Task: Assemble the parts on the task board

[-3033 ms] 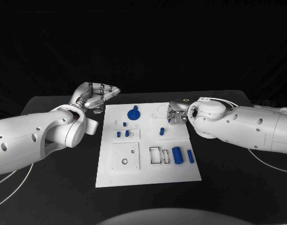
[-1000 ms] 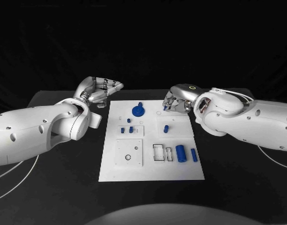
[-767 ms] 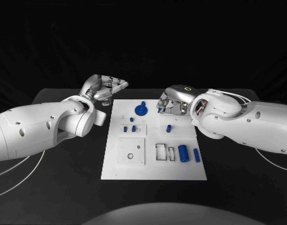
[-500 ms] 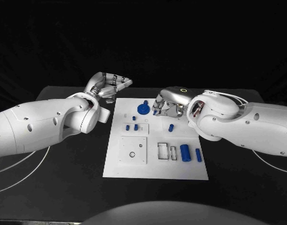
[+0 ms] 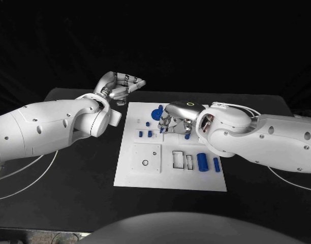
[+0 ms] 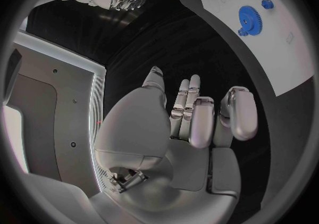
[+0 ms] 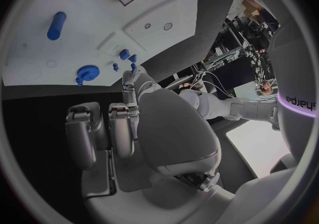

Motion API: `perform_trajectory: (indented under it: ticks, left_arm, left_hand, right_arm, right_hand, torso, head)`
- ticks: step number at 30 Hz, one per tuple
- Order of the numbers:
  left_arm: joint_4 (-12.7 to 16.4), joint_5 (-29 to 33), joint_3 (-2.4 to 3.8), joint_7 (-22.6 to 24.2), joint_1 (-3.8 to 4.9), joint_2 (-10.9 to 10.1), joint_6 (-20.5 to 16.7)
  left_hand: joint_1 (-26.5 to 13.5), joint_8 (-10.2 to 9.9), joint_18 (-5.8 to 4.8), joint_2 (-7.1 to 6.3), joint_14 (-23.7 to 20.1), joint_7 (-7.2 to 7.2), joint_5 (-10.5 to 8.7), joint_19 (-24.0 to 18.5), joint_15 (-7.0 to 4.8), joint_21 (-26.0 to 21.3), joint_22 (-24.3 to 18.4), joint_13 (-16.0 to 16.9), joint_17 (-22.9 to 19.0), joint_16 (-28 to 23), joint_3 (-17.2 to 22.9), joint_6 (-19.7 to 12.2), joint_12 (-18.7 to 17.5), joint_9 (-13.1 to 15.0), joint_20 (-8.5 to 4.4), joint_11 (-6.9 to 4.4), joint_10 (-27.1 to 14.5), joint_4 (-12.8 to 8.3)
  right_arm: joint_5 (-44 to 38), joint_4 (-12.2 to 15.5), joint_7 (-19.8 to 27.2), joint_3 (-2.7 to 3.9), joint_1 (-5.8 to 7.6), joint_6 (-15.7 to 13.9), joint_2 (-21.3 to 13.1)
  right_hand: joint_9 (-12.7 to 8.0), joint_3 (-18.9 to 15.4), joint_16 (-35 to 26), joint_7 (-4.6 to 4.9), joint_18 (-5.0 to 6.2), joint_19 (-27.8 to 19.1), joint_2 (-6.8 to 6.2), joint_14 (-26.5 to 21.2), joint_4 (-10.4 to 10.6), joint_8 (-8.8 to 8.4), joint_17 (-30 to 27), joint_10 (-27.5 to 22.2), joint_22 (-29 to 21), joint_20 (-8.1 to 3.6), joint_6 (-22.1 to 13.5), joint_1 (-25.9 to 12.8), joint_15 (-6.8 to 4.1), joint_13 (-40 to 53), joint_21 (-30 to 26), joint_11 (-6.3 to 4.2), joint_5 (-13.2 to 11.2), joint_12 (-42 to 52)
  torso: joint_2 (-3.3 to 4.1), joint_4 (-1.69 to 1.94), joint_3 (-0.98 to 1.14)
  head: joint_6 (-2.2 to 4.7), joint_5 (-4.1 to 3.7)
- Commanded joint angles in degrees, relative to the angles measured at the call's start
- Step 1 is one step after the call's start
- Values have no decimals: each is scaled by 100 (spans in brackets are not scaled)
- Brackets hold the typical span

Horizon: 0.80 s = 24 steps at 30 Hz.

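Note:
The white task board [image 5: 167, 177] lies in the middle of the black table. A blue gear [image 5: 156, 115] stands near its far edge, also seen as the blue gear [image 6: 249, 20] and the blue gear [image 7: 85, 71]. Two short blue pegs [image 5: 146, 134] stand left of centre. A blue cylinder [image 5: 201, 162] and a thinner blue rod [image 5: 215, 163] lie at the right; the cylinder [image 7: 56, 25] shows again. My right hand [image 5: 173, 122] hovers over the board's far part beside the gear, fingers curled, holding a small blue peg. My left hand [image 5: 123, 84] is raised beyond the board's far left corner, fingers curled in, holding nothing.
A raised square plate with a small hole [image 5: 146, 156] sits on the board's left half, and two rectangular slots [image 5: 179, 159] sit near its middle. Bare black table [image 5: 75, 178] surrounds the board. Both thick white forearms lie along the board's sides.
The camera has shifted. My right hand has moved from the board's far right edge inward over the board toward the gear. My left hand keeps its curled pose off the far left corner.

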Motion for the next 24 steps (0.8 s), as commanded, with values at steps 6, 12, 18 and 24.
perform_trajectory:
  ticks: [6,12,18,24]
  left_arm:
    - [-33,-17,3,44,0,3,109]
    - [-17,-27,3,42,-1,-28,108]
    - [0,-34,3,39,-1,-60,100]
    - [15,-48,3,39,-1,-76,96]
  left_hand:
    - [-3,-26,62,59,-40,-15,17,-27,8,-28,990,5,32,-28,-23,-26,-27,-2,-1,19,17,-13]
    - [8,-30,63,71,-41,-13,17,-28,9,-34,989,4,31,-30,-27,-33,-32,-4,-1,21,9,-13]
    - [8,-30,63,71,-41,-13,17,-28,9,-34,989,4,31,-30,-27,-33,-32,-4,-1,21,9,-13]
    - [8,-30,63,71,-41,-13,17,-28,9,-34,989,4,31,-30,-27,-33,-32,-4,-1,21,9,-13]
  right_arm:
    - [-20,-73,76,-1,-224,295,165]
    - [-154,-115,62,-1,-323,386,254]
    - [-327,-133,31,-2,-357,495,309]
    - [-410,-158,38,-3,-372,559,386]
  right_hand:
    - [31,43,23,36,-81,599,16,598,3,-14,1505,3,1508,46,3,30,63,-5,26,34,18,-41]
    - [30,55,23,49,-81,599,12,598,-4,-21,1505,-3,1508,57,-3,37,76,-5,26,47,18,-45]
    - [28,67,23,61,-81,599,6,598,-9,-34,1505,-20,1508,71,-17,39,89,-6,26,60,18,-51]
    - [27,71,23,64,-81,599,5,598,-11,-39,1505,-26,1508,75,-21,39,94,-7,26,63,18,-52]
  torso:
    - [13,1,15]
    - [12,-1,8]
    - [7,-4,4]
    - [7,5,10]
  head:
    - [-31,3]
    - [-57,6]
    - [-73,-6]
    - [-73,-14]
